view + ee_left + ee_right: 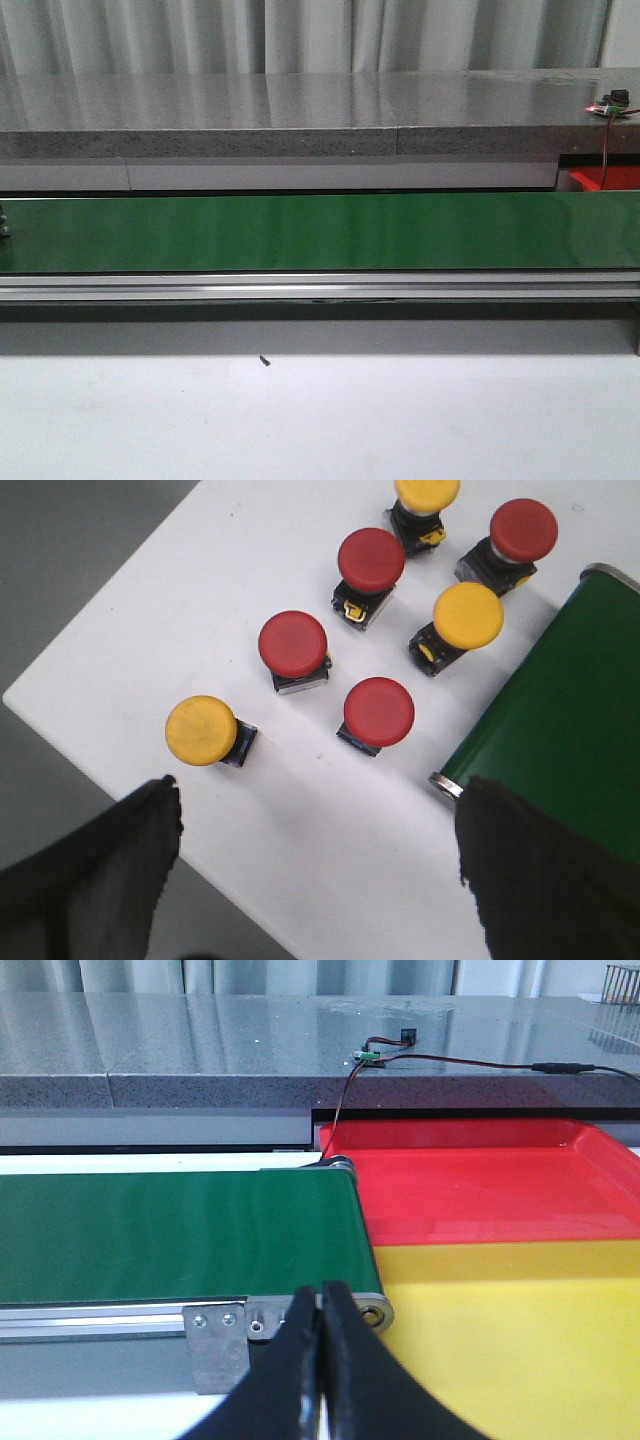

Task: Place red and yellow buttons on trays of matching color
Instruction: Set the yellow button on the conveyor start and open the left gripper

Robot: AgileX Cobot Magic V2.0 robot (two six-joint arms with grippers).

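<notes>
Overhead, left fingers [315, 865] spread above glossy domed buttons [293, 644]; right fingers [322, 1360] pressed together, empty.

We find no readable text, label, brand, number or sign in any view. The buttons' caps are plain red and yellow, the green belt and both trays carry no markings, and the small circuit board on the grey counter is too small for us to read.

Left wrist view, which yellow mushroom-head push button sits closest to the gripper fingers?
The lone yellow mushroom-head push button by the white table's corner, just beyond the left gripper. The other two yellow buttons lie farther off, beside the green belt.
</notes>
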